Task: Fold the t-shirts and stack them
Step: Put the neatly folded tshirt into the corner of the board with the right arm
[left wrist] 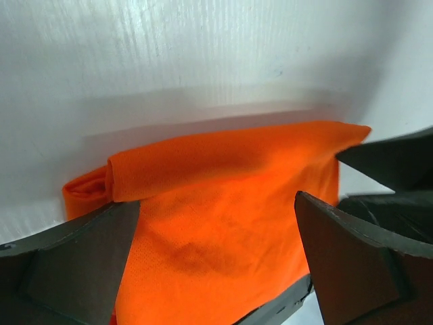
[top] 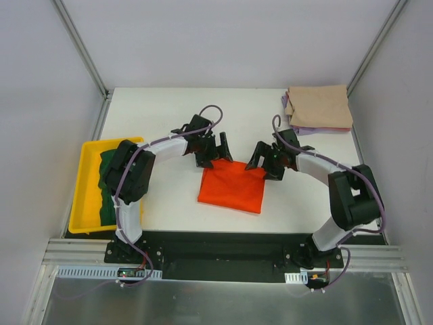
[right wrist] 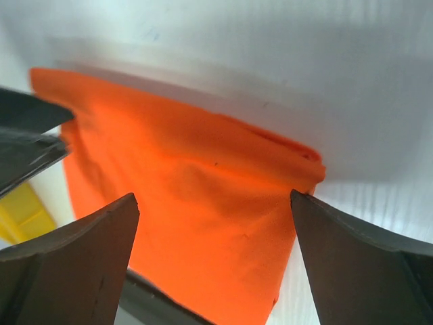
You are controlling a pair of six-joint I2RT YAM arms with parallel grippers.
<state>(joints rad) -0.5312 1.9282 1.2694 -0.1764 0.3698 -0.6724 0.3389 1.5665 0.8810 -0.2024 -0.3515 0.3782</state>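
Note:
An orange-red t-shirt [top: 231,185] lies folded into a rectangle on the white table, between the two arms. My left gripper [top: 215,150] hovers over its far left corner, jaws wide apart with only cloth [left wrist: 216,230] showing below them. Over the far right corner my right gripper [top: 265,161] is open too, and the shirt [right wrist: 203,196] fills the gap beneath it. A tan t-shirt [top: 319,106] lies folded at the far right on a pale purple one [top: 306,128]. The dark green t-shirt [top: 108,193] is bunched in the yellow tray.
The yellow tray [top: 88,183] sits at the table's left edge beside the left arm. White walls with metal posts enclose the table on three sides. A black mounting rail runs along the near edge.

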